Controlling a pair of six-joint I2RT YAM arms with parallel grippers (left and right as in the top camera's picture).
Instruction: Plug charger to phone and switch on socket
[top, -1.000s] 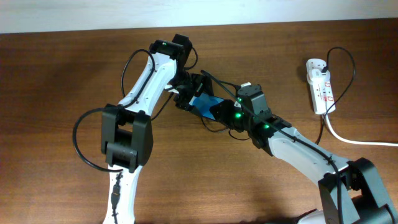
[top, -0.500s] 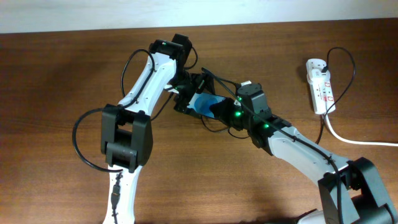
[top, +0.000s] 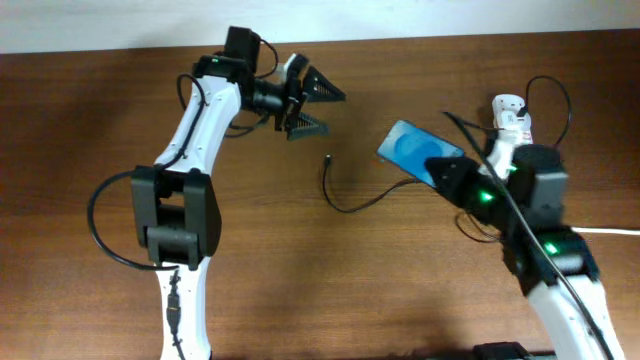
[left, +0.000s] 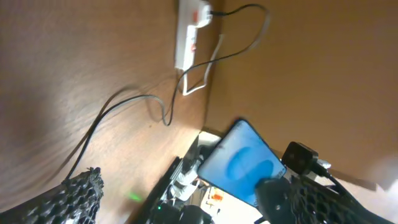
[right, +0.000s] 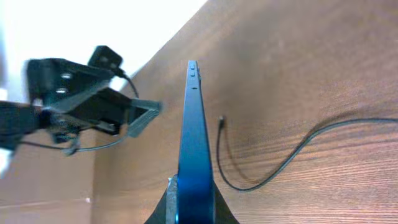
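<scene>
My right gripper (top: 443, 172) is shut on the phone (top: 412, 147), whose blue screen faces up, and holds it above the table. In the right wrist view the phone (right: 194, 130) is edge-on between the jaws (right: 193, 208). The charger, a thin black cable (top: 350, 207), lies on the table with its plug tip (top: 328, 158) free, left of the phone; it also shows in the right wrist view (right: 273, 171). My left gripper (top: 318, 108) is open and empty, up and left of the tip. The socket (top: 512, 122) lies at the far right, partly behind my right arm.
The socket's thick white cord (top: 590, 229) runs off the right edge. In the left wrist view the socket (left: 188, 31) and the cable (left: 118, 102) lie on the brown table, with the phone (left: 239, 163) beyond my open left gripper (left: 196, 199).
The arms have parted. My left gripper has moved up and away, open. My right gripper has carried the phone to the right. The cable's tip now lies free on the table.
</scene>
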